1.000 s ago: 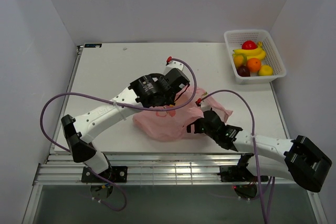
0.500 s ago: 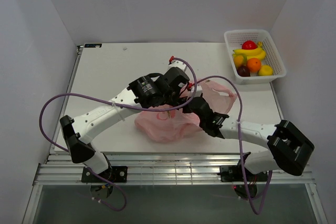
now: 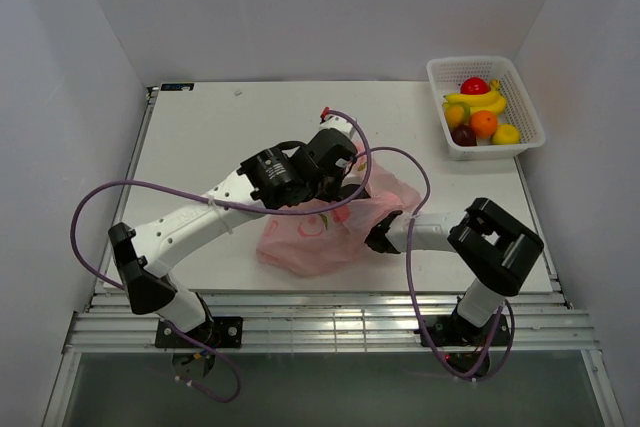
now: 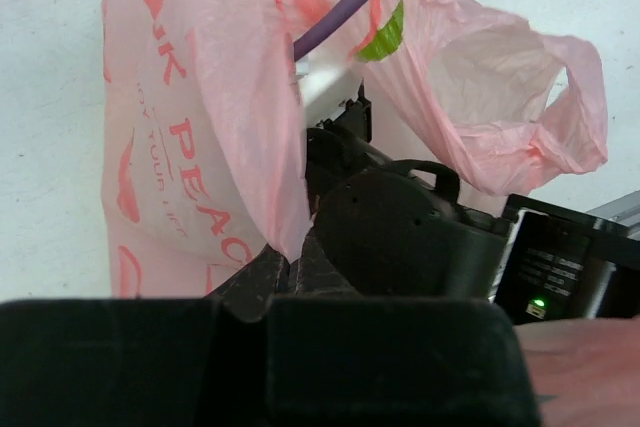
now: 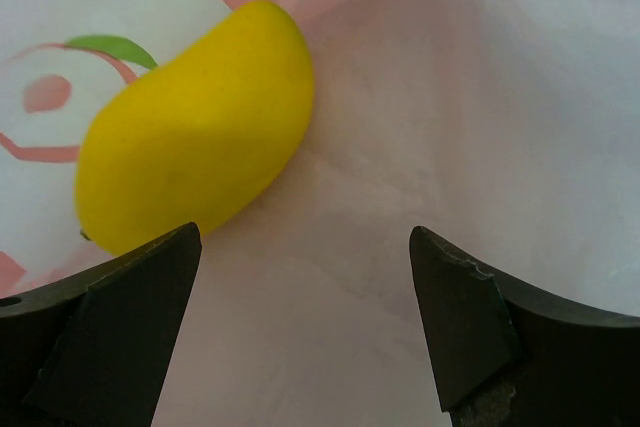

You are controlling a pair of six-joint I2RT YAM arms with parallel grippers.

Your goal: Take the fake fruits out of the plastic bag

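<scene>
The pink plastic bag (image 3: 308, 235) lies mid-table, its mouth facing right. My left gripper (image 4: 285, 263) is shut on the bag's upper film and holds the mouth up; it also shows in the top view (image 3: 347, 190). My right gripper (image 5: 300, 282) is open inside the bag, hidden under the film in the top view. A yellow mango-shaped fake fruit (image 5: 195, 162) lies just ahead of its left finger (image 5: 140, 287), apart from it. Only pink film lies between the jaws. The right arm's black wrist (image 4: 400, 232) fills the bag mouth.
A white lattice basket (image 3: 434, 74) stands at the back right. It holds a banana bunch (image 3: 476, 100) and red, orange, dark purple and yellow fruits. A purple cable (image 3: 395, 155) loops over the bag. White walls enclose the table.
My right arm has folded back and pushed its gripper leftward into the bag mouth. My left gripper stays shut on the film, shifted slightly; the bag's right side has bunched over the right wrist.
</scene>
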